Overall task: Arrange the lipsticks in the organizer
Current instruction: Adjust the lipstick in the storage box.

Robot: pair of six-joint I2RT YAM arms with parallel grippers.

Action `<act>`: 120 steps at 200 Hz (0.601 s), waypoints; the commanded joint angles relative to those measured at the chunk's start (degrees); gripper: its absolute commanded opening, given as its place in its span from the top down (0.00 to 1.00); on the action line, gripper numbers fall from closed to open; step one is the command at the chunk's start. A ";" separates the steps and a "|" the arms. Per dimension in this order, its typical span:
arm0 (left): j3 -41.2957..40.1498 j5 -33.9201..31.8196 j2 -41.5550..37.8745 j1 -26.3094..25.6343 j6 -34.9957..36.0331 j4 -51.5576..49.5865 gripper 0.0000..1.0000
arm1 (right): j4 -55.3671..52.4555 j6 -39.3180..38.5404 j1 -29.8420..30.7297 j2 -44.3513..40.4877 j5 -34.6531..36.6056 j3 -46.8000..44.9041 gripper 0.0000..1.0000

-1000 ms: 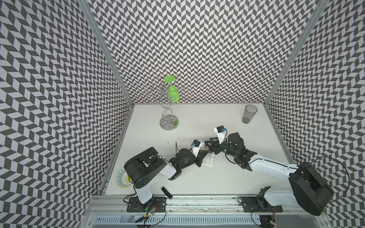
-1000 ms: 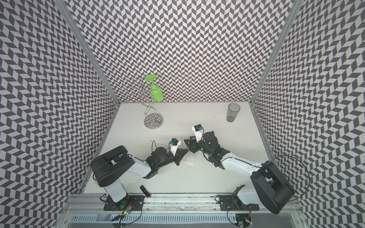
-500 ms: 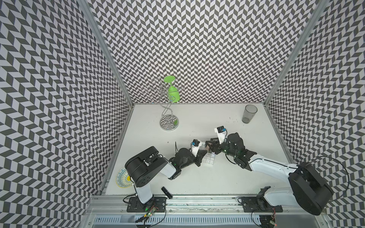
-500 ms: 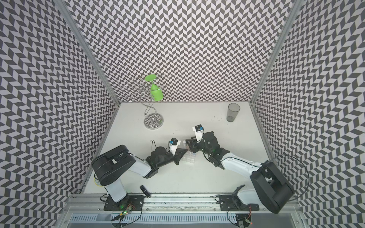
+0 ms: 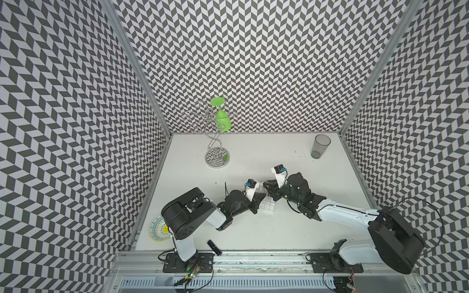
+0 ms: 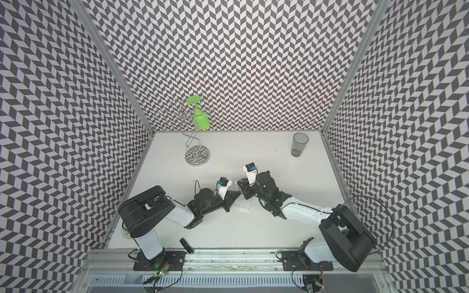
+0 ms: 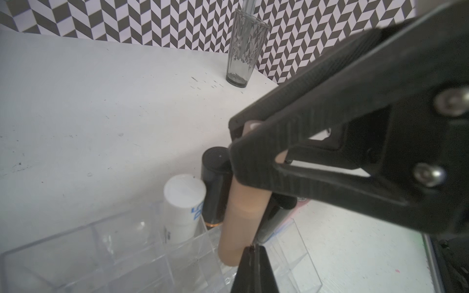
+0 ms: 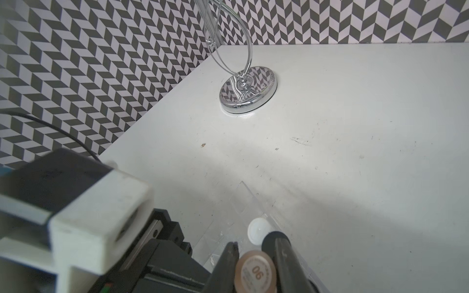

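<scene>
A clear gridded organizer (image 5: 268, 206) (image 6: 243, 204) lies mid-table between both arms. In the left wrist view a white lipstick (image 7: 183, 203) and a black lipstick (image 7: 215, 187) stand in its cells (image 7: 106, 243). A tan lipstick (image 7: 243, 213) (image 8: 255, 272) leans tilted, its lower end at a cell. My right gripper (image 8: 256, 244) (image 5: 266, 187) is shut on it, one finger on each side. My left gripper (image 7: 251, 251) (image 5: 262, 197) is shut and empty, its tip beside the tan tube's lower end. Another black lipstick (image 5: 214, 247) (image 6: 186, 245) lies by the table's front edge.
A tall grey tumbler (image 5: 320, 146) stands at the back right. A chrome wire stand (image 5: 217, 157) carrying a green glass (image 5: 222, 119) sits at the back left. A patterned plate (image 5: 156, 228) lies at the front left, behind the left arm's base.
The right gripper's jaws have closed in onto the tan lipstick. Both arms have barely shifted, and the left gripper has stayed shut.
</scene>
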 commanded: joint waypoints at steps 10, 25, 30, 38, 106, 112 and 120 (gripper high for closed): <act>0.77 0.77 0.73 0.41 0.10 0.72 1.00 | -1.94 -1.72 3.29 -1.61 7.35 1.62 0.74; 0.62 0.70 0.64 0.58 0.16 0.72 1.00 | -1.99 -1.77 3.50 -1.99 8.40 1.11 0.73; 0.53 0.64 0.60 0.60 0.08 0.81 1.00 | -1.99 -1.87 3.51 -1.88 8.46 1.14 0.73; 0.54 0.61 0.58 0.70 0.03 0.84 1.00 | -2.08 -2.10 3.57 -1.51 8.43 1.31 0.73; -0.92 0.61 -2.06 1.00 -1.12 1.26 0.96 | -4.45 -3.67 5.26 0.10 11.65 2.56 0.75; -1.19 0.38 -2.74 1.09 -1.30 1.04 0.93 | -4.65 -3.74 5.34 0.09 11.73 2.64 0.75; -1.76 -0.19 -3.81 1.09 -1.48 0.78 0.92 | -4.97 -3.95 5.50 0.37 11.85 2.95 0.75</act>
